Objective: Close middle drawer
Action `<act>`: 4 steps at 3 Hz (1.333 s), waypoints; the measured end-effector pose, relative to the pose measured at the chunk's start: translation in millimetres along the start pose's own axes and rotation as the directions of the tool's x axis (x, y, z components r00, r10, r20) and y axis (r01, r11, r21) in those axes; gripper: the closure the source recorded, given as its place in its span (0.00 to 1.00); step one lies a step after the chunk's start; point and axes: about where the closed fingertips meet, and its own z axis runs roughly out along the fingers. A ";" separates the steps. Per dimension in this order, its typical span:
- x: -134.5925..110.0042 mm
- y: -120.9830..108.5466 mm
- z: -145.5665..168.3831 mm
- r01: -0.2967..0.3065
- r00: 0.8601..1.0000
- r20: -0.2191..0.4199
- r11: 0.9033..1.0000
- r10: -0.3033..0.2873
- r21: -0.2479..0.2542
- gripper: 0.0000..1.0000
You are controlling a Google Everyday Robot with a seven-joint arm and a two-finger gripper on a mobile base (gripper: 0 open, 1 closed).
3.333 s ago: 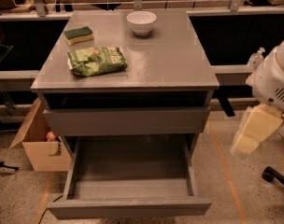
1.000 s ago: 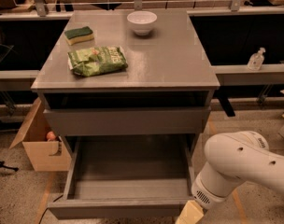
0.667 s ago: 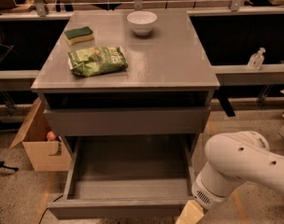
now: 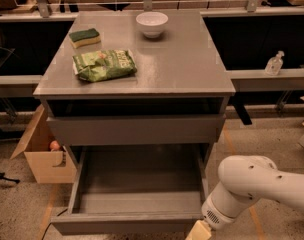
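Note:
The middle drawer [image 4: 134, 186] is pulled far out of the grey cabinet, and its deep grey box is empty. Its flat front [image 4: 122, 224] lies at the bottom of the view. The taller top drawer front [image 4: 137, 129] sits just under the tabletop and stands slightly out. My white arm [image 4: 257, 184] reaches in from the lower right. My gripper [image 4: 199, 231] shows only as a cream piece at the bottom edge, right by the front right corner of the middle drawer. The rest of it is cut off by the frame.
On the tabletop [image 4: 187, 59] lie a green chip bag [image 4: 104, 64], a green-and-yellow sponge [image 4: 85, 37] and a white bowl [image 4: 152, 23]. An open cardboard box [image 4: 42, 154] stands on the floor at the left. A clear bottle [image 4: 274, 64] stands on a shelf at the right.
The arm has swung from the right side of the cabinet down to the front right corner of the open drawer. Over the last second it has moved further. The drawer has not moved.

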 end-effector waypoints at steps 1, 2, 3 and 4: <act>-0.8 -5.1 30.8 -0.018 1.000 -0.006 0.999 0.017 -0.047 0.40; -2.5 -6.6 52.1 -0.030 0.999 -0.021 0.998 0.029 -0.063 0.63; -3.9 -7.6 71.0 -0.048 0.998 -0.042 0.997 0.046 -0.057 0.87; -5.8 -11.1 87.1 -0.066 0.997 -0.030 0.997 0.065 -0.050 1.00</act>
